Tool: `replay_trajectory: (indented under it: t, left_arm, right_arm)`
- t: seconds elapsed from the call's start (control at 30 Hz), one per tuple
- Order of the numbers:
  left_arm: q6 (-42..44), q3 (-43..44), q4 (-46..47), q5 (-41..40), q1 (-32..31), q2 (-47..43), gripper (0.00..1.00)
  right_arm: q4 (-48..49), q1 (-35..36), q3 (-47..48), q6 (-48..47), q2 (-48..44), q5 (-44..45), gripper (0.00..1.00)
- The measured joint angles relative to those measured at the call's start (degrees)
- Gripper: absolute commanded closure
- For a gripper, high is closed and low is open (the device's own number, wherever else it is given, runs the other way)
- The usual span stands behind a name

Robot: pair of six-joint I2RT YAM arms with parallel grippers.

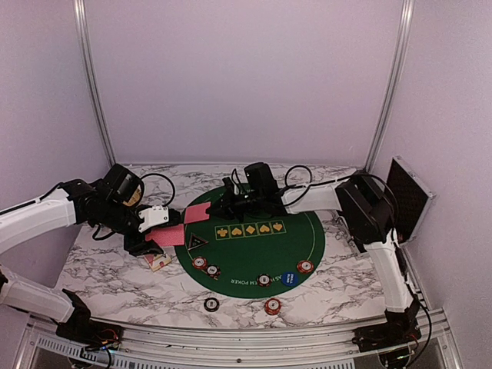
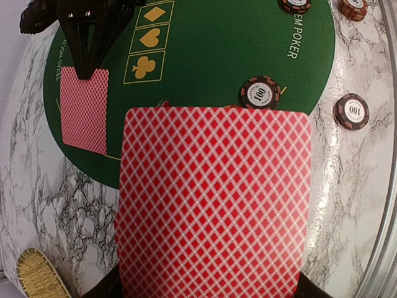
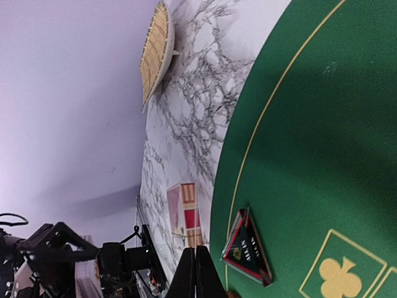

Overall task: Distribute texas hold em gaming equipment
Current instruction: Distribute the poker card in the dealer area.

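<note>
My left gripper (image 1: 154, 232) is closed on a red-backed deck of cards, held face down over the left edge of the green poker mat (image 1: 254, 257). That deck fills the lower middle of the left wrist view and hides the jaws. A second card (image 2: 84, 118) is held face down above the mat. My right gripper (image 1: 221, 209) is shut on it, its tip at that card's far edge. A black-and-red triangular marker (image 3: 248, 251) lies on the mat beside the right fingers (image 3: 188, 276). Poker chips (image 1: 200, 262) (image 1: 264, 280) (image 1: 305, 267) and a blue button (image 1: 288, 278) sit along the mat's near rim.
Two chips (image 1: 211, 304) (image 1: 271, 306) lie on the marble in front of the mat. A card box (image 1: 159, 261) lies just left of the mat. A woven basket (image 3: 155, 49) is at the far left. The black case (image 1: 407, 198) stands open at the right wall.
</note>
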Motion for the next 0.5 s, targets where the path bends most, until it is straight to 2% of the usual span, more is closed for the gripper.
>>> replay_trajectory:
  t: [0.23,0.5]
  left_arm:
    - [-0.7,0.0,-0.1,0.2,0.0,-0.9,0.81]
    - [-1.6,0.0,-0.3,1.1,0.0,-1.1,0.81]
  right_arm:
    - [-4.7,0.0,8.5,-1.2,9.2,2.8,1.0]
    - [-8.3,0.0,12.9,-2.4,12.4,5.0,0.99]
